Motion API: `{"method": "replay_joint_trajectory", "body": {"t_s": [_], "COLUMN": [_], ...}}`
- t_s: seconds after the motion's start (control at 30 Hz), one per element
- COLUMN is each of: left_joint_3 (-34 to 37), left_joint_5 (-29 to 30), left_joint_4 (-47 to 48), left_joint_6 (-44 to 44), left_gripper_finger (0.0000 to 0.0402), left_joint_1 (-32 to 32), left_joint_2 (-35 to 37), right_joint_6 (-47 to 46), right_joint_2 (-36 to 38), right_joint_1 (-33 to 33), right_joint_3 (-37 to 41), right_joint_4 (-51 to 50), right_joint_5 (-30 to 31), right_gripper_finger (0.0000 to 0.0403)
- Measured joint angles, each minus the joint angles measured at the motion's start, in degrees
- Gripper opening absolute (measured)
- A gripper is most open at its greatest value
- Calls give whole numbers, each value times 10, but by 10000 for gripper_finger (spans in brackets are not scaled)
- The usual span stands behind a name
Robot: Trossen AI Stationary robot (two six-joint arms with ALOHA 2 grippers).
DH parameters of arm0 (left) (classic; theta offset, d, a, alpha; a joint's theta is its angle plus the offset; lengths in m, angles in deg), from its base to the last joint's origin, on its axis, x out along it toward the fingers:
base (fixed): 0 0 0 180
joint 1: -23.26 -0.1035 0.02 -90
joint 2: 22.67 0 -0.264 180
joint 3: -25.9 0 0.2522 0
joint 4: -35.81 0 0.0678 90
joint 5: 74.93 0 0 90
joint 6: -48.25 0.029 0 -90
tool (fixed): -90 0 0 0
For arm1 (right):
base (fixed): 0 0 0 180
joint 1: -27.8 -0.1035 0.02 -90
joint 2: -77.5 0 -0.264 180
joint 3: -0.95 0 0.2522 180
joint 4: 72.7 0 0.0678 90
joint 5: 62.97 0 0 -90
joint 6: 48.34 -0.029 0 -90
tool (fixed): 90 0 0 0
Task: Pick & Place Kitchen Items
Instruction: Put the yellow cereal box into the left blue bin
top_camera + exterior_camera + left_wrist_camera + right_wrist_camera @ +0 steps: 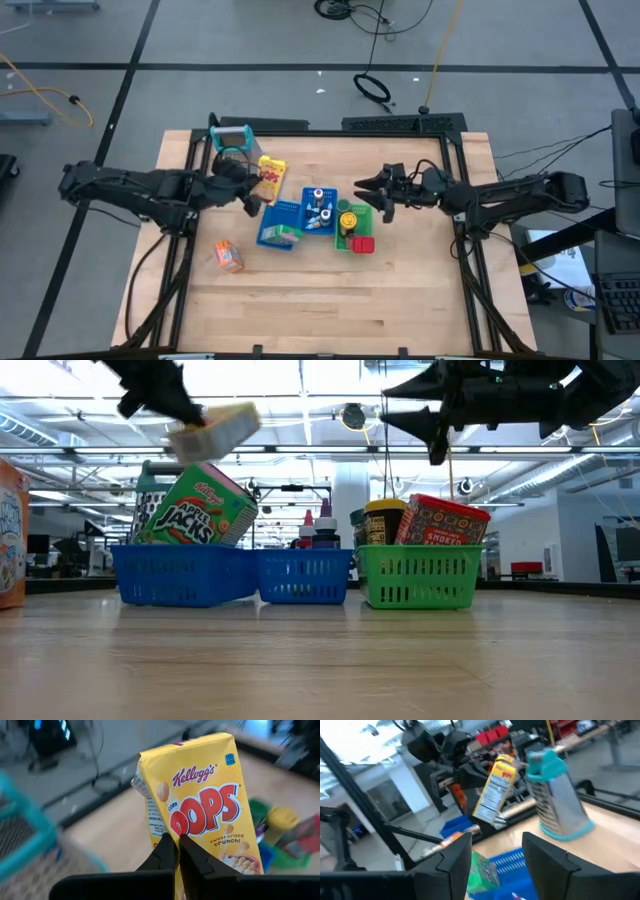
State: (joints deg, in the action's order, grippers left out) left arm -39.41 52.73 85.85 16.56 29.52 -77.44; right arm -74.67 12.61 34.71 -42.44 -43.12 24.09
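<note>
Left pincer (pixel 252 202) clenched on yellow box (pixel 269 178), held aloft, not yet binned. Right pincer (pixel 372 195) released, empty, above green tray (pixel 360 214). Orange packet (pixel 229 256) left on desk (pixel 400 290); most items already in trays.

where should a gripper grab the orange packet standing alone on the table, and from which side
Come straight down from above and pinch the orange packet across its narrower width. It stands upright on the bare wood, apart from the baskets, with open space around it, so nothing blocks the fingers. The left gripper is nearer but shut on the Corn Pops box; the right gripper is open.
</note>
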Motion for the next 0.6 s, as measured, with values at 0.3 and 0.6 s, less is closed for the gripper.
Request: {"method": "replay_joint_trajectory", "body": {"t_s": [0.3,0.6], "left_joint_3": [0,0], "left_joint_5": [14,14], "left_joint_4": [-194,-282], "left_joint_6": [139,189], "left_gripper_finger": [0,0], "left_joint_1": [14,13], "left_joint_2": [-52,-136], "right_joint_6": [0,20], "right_joint_2": [-96,-162], "right_joint_1": [-19,-39], "right_joint_3": [-1,-62], "right_joint_4": [142,151], "right_joint_5": [0,0], "right_gripper_finger": [169,169]}}
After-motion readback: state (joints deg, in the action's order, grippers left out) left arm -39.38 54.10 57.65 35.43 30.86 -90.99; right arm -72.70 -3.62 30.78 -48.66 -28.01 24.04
